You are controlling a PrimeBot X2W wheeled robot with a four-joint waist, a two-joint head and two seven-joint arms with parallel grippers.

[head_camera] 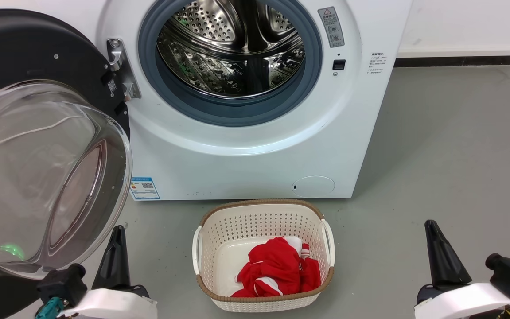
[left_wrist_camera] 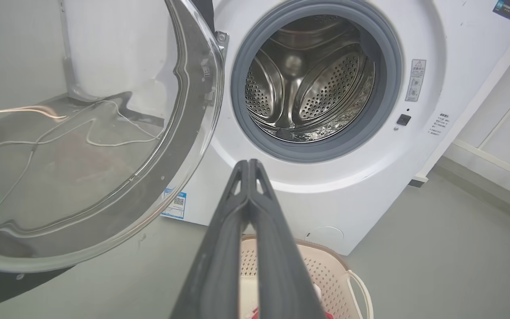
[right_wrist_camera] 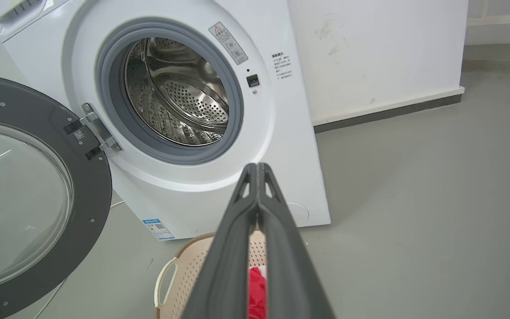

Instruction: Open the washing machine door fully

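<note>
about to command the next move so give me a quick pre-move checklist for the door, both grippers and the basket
1. door swung wide to the left, drum uncovered: ok
2. door at the end of its hinge travel: cannot tell
3. left gripper shut and empty, close beside the door; contact: cannot tell
4. right gripper shut and empty, apart from the machine: ok
5. basket with red clothes on the floor before the machine, apart from the door: ok

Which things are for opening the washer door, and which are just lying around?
For the job: door, hinge, left pincer near it.
Just lying about: basket, red clothes in it, blue sticker.
</note>
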